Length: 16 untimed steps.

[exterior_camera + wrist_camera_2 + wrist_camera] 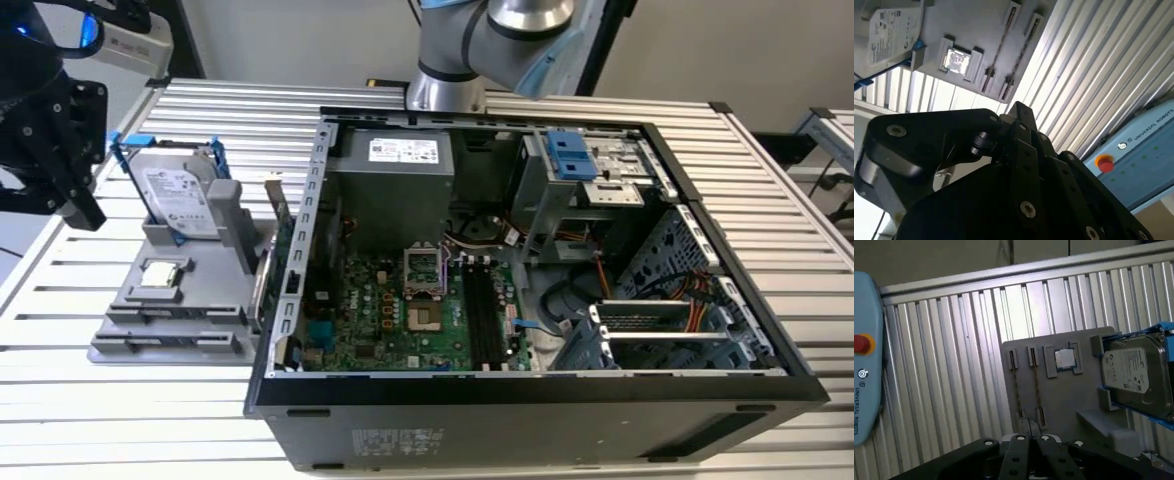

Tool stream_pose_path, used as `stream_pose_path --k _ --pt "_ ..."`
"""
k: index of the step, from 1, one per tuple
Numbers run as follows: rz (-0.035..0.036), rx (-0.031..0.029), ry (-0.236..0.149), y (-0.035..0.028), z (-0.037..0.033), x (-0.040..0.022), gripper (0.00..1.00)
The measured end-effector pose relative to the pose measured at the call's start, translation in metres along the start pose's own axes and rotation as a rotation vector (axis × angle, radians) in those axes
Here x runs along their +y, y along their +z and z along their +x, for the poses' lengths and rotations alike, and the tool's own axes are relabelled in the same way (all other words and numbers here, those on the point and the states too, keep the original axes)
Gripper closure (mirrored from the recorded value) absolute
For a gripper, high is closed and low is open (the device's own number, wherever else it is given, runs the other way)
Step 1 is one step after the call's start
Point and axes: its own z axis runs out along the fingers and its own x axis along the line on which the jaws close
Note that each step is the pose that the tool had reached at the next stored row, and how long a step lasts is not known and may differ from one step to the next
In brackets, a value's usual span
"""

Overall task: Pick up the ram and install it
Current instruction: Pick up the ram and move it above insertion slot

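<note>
Two rams stand on edge in the slots of a grey holder, seen as thin dark lines in both wrist views. In the exterior view an expansion card rises at the holder's side nearest the open computer case. My black gripper hangs above the table at the exterior view's far left, apart from the holder. Its fingertips are together with nothing between them, also seen in the second wrist view. The motherboard's long dark memory slots lie inside the case.
On the holder stand a silver hard drive in a blue frame and a small square processor chip. The table is ribbed metal. A light blue panel with a red button lies beside the table. The arm's base stands behind the case.
</note>
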Motion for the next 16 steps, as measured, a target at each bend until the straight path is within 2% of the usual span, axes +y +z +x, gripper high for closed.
stream_pose_path --k 3,4,5,6,7,10,11,16 --pt "0.0009 0.0018 -0.053 0.0000 0.0000 0.0000 1.00" --pt "0.0038 -0.0012 -0.066 0.0000 0.0000 0.0000 1.00" --pt "0.0095 -0.0095 -0.073 -0.0001 0.0000 0.0000 1.00" --pt "0.0133 -0.0236 -0.079 -0.0001 0.0000 0.0000 1.00" --pt "0.0163 -0.0408 -0.085 0.0000 -0.0001 0.0001 1.00" --pt "0.0179 -0.0914 -0.100 0.0000 0.0000 0.0000 1.00" --pt "0.0171 -0.0985 -0.107 0.0001 0.0000 0.0004 1.00" --pt "0.0125 -0.0948 -0.193 0.0000 0.0000 0.0005 1.00"
